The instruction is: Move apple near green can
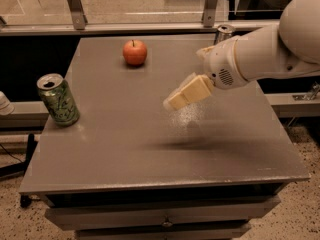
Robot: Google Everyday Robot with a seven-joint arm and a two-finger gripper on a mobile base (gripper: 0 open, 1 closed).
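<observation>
Apple [134, 52] rests toward the far side of the bench [150, 149]; centre the gripper [172, 102], which is fully open, over it before descending.

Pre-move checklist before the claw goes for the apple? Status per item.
1. Apple visible and unobstructed, at the far side of the table: ok.
2. Green can upright, near the table's left edge as the camera sees it: ok.
3. Claw hovers over the table's middle, right of the apple and nearer the camera, touching nothing: ok.
4. Line from claw to apple crosses only bare tabletop: ok.
5. Bare tabletop beside the green can for setting the apple down: ok.
6. Clearance between the arm and the second can at the back right, which the arm partly hides: cannot tell.
</observation>
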